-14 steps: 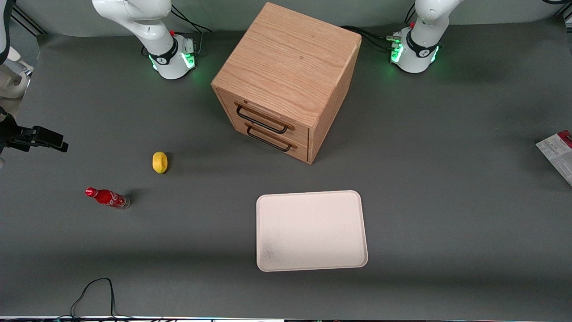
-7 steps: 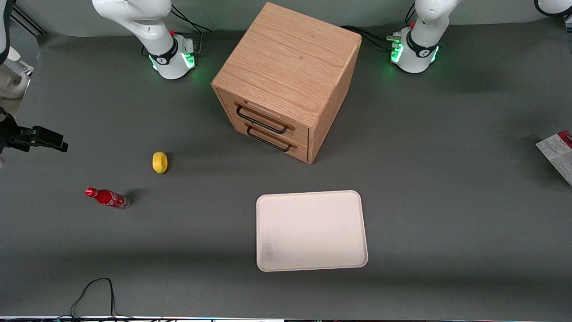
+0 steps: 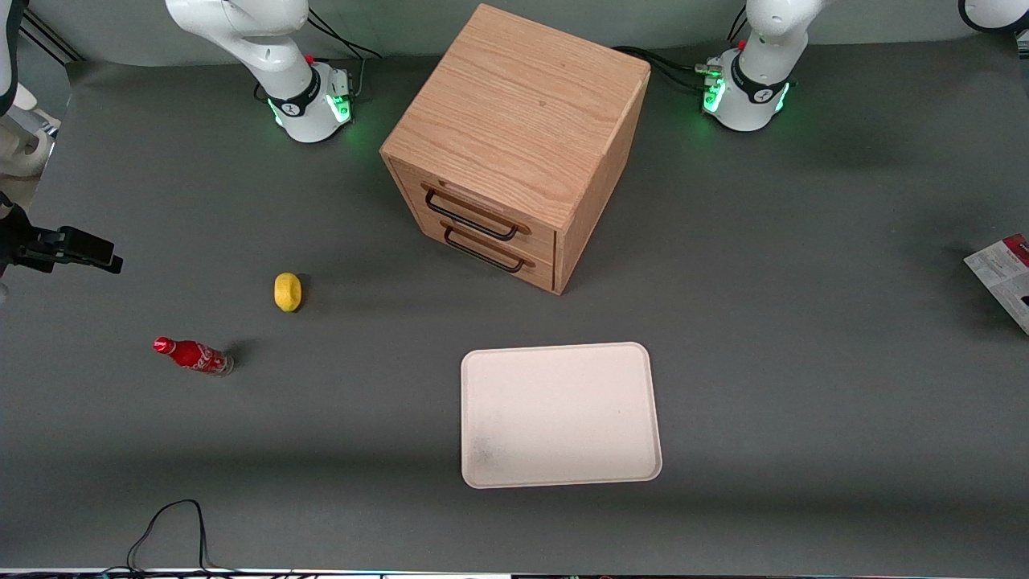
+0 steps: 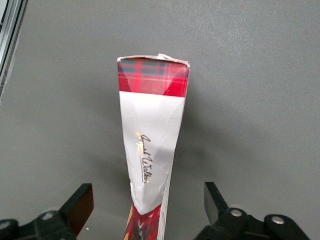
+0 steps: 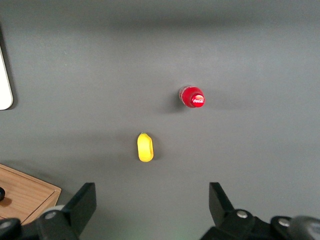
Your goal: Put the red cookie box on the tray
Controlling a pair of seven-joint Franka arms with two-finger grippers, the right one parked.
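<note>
The red cookie box (image 3: 1005,277) lies at the working arm's end of the bench (image 3: 804,322), cut off by the picture's edge and well apart from the tray (image 3: 560,415). In the wrist view the gripper (image 4: 150,205) hovers above the box with its fingers (image 4: 80,205) spread wide, touching nothing; the box's lower end is out of frame.

Red cookie box (image 4: 150,150) showing red-green tartan ends and a white band with gold script, between the black-fingered gripper (image 4: 149,210); cream-white tray (image 3: 560,415); oak-grained cabinet (image 3: 514,145); yellow lemon (image 3: 288,291); red bottle (image 3: 193,355).
</note>
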